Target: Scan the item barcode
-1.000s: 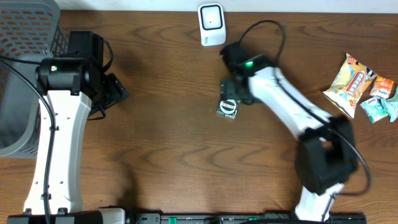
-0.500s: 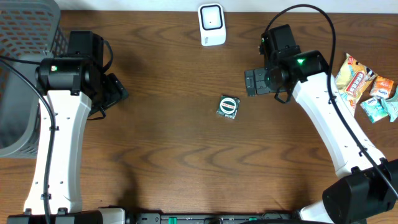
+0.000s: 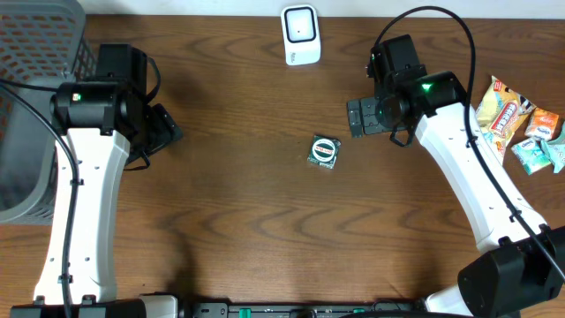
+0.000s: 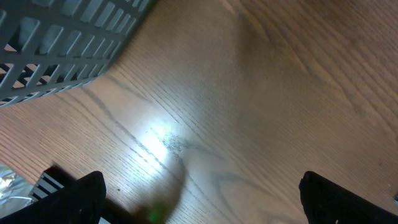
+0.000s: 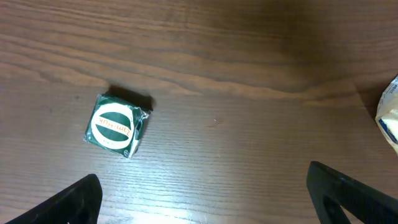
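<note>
Lying loose mid-frame on the desk (image 3: 247, 203), the packet (image 3: 324, 152) awaits pickup. Right claw (image 3: 356, 117) hangs near its upper right, jaws apart, empty; left claw (image 3: 168, 128) likewise, far left. Next, probably: grip packet, show barcode to scanner (image 3: 300, 35), top centre.

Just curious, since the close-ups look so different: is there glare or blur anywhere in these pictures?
Left wrist view: a bright glare patch on the wooden table, and the grey basket looks slightly soft. Right wrist view: the green packet is sharp; the wood darkens toward the top. Overhead view: even light, no glare.
</note>
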### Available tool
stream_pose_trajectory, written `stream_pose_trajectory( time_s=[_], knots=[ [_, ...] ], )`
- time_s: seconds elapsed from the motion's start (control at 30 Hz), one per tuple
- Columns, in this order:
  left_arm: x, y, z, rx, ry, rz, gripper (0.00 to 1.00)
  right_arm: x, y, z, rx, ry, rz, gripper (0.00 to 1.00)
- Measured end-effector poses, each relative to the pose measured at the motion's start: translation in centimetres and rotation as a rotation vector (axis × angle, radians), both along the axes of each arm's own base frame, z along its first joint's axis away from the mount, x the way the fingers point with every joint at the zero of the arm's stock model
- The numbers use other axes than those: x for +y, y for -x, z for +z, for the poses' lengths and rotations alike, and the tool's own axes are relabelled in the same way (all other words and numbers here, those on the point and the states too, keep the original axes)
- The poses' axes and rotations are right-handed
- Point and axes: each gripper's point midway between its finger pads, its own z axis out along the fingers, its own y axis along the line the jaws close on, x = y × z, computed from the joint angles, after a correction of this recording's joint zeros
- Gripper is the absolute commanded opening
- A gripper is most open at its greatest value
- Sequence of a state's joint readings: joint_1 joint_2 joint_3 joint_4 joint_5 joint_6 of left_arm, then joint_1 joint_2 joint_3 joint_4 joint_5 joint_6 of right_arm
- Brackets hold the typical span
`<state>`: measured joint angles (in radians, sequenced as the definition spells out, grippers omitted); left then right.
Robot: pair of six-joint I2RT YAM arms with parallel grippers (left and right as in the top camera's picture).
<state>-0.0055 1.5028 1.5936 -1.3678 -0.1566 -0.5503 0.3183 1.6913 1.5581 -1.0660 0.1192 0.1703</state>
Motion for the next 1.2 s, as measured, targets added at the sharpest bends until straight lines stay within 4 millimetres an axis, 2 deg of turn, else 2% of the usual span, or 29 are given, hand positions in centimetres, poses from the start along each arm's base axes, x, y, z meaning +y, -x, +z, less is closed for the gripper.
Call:
stream_pose_trajectory(
  time_s=[0.47, 0.53, 0.63, 0.77, 0.97, 1.1, 1.2],
  knots=[
    [0.0, 0.0, 0.0, 0.0, 0.0, 0.0, 0.98, 0.2, -0.2, 0.1, -0.008, -0.012, -0.002, 0.99],
    [0.0, 0.0, 0.0, 0.0, 0.0, 0.0, 0.98, 1.1, -0.5, 0.2, -0.017, -0.07, -0.016, 0.99],
    [0.0, 0.0, 0.0, 0.0, 0.0, 0.0, 0.98, 3.6, 0.3, 0.3, 0.036, -0.226, -0.016, 0.99],
    [0.0, 0.0, 0.0, 0.0, 0.0, 0.0, 0.98, 6.0, 0.3, 1.0, 0.038, -0.348, 0.064, 0.99],
    [0.0, 0.0, 0.0, 0.0, 0.0, 0.0, 0.98, 6.6, -0.2, 1.3, -0.001, -0.33, 0.188, 0.99],
    [0.0, 0.0, 0.0, 0.0, 0.0, 0.0, 0.98, 6.8, -0.4, -0.4, 0.006, -0.25, 0.355, 0.95],
    [0.0, 0.0, 0.0, 0.0, 0.0, 0.0, 0.98, 7.8, -0.5, -3.0, 0.038, -0.186, 0.507, 0.93]
  ],
)
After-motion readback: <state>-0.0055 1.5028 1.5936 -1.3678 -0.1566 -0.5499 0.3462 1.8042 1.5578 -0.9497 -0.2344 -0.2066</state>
